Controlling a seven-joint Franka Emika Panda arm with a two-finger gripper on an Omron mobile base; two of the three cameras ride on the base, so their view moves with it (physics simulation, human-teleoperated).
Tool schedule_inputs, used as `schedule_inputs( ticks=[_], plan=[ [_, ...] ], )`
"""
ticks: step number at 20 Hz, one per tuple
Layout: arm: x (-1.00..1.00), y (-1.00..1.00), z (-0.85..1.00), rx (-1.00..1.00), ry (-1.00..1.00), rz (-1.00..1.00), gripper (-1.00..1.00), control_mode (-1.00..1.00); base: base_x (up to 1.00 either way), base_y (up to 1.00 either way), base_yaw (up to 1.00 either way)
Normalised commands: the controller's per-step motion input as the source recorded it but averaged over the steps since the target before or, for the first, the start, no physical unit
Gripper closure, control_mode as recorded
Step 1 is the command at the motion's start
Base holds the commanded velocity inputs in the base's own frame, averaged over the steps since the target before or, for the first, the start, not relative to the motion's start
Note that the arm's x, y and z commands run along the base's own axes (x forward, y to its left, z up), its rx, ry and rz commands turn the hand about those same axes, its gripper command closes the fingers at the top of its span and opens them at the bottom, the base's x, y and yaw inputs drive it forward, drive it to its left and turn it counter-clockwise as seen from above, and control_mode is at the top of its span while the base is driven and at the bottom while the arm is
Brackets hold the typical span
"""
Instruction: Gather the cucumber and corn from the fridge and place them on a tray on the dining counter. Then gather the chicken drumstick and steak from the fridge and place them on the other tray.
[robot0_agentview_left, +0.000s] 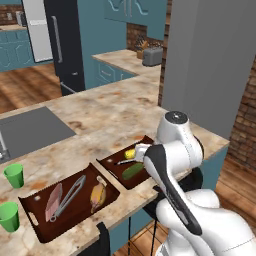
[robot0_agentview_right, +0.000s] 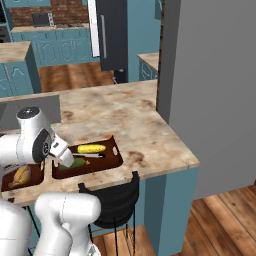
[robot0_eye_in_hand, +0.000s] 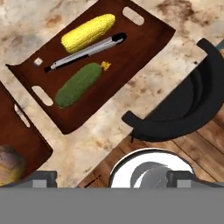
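Gripper (robot0_eye_in_hand: 111, 180) at bottom of the hand view, fingertips (robot0_eye_in_hand: 43, 178) spread wide toward the lower left and lower right corners, nothing between them, touching nothing. It hangs above the counter edge, looking down on a black bar stool (robot0_eye_in_hand: 183, 109) at right and a dark brown tray (robot0_eye_in_hand: 144, 48) in the upper half of the frame.

On that tray: corn (robot0_eye_in_hand: 87, 32) at top, silver tongs (robot0_eye_in_hand: 87, 51) just below it, cucumber (robot0_eye_in_hand: 78, 84) below the tongs, all lying roughly parallel on a diagonal. Cucumber and corn are apart, tongs between.

Second tray (robot0_agentview_left: 35, 212) sits lower left in the left base view, beside the first one. It holds the steak (robot0_agentview_left: 53, 201), another pair of tongs (robot0_agentview_left: 70, 196) and the chicken drumstick (robot0_agentview_left: 97, 194), side by side.

Both trays rest near the front edge of the dining counter (robot0_agentview_left: 110, 117). Two green cups (robot0_agentview_left: 14, 175) stand at the far left of that view. Fridge (robot0_agentview_left: 65, 40) is upper left, well back, with a pale panel beside it; whether a door stands open, cannot tell.
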Motion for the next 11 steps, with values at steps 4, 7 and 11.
schedule_inputs(
  ticks=[4, 7, 11],
  plan=[
    [-1.00, 0.00, 0.00, -0.14, -0.20, 0.34, -1.00, -1.00, 0.00, 0.00, 0.00],
    [-1.00, -0.10, 0.08, -0.13, -0.14, 0.34, -1.00, -1.00, 0.00, 0.00, 0.00],
    [-1.00, -0.05, 0.00, -0.07, -0.21, 0.29, -1.00, -1.00, 0.00, 0.00, 0.00]
  ],
)
